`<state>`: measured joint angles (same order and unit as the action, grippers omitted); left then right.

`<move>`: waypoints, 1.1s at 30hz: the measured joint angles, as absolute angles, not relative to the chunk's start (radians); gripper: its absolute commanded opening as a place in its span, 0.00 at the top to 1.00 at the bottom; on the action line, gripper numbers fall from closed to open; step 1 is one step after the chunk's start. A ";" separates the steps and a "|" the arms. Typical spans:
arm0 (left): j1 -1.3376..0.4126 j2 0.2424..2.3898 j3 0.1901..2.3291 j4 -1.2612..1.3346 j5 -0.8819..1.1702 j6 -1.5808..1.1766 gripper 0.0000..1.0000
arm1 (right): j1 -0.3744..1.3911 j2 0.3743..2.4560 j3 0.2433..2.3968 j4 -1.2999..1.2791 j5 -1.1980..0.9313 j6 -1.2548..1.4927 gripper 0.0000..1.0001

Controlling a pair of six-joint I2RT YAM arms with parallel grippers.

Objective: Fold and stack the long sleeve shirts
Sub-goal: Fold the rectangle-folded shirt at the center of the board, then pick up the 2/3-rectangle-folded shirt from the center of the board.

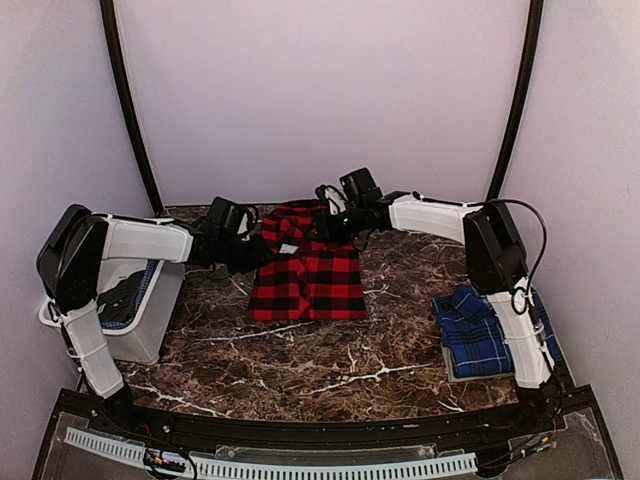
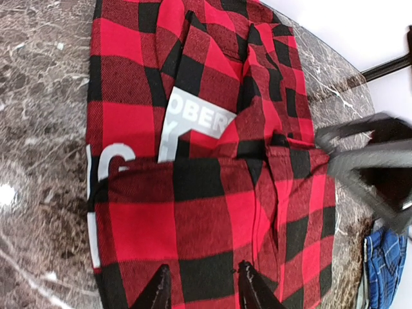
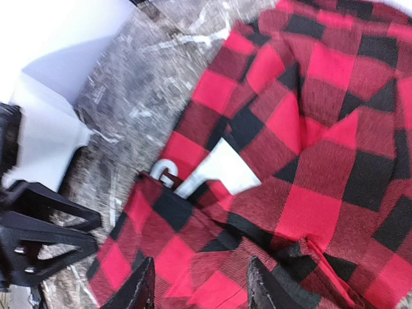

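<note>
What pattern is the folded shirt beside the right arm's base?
The folded shirt is blue-and-navy plaid with thin white lines; best in top external view.

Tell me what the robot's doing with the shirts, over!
Left gripper and right gripper: jaws open, above red-and-black shirt. Shirt partly folded, mid-table. Blue plaid shirt off to the right. Nothing blocking.

Brown marble table (image 1: 330,365) inside a pale booth.
Plain lilac walls (image 1: 320,90) on three sides; black curved poles (image 1: 126,100) at far corners.
</note>
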<state>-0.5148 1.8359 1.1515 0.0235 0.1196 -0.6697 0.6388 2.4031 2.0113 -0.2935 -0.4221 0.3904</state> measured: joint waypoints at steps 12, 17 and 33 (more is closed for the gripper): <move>-0.516 1.632 0.915 -0.005 0.195 -0.688 0.67 | 0.597 2.054 1.614 -0.216 -0.397 0.390 0.62; -0.530 1.579 0.811 -0.025 0.222 -0.701 0.67 | 0.602 1.946 1.371 -0.200 -0.396 0.402 0.65; -0.572 1.558 0.749 -0.061 0.135 -0.747 0.70 | 0.715 1.800 1.034 -0.126 -0.361 0.486 0.72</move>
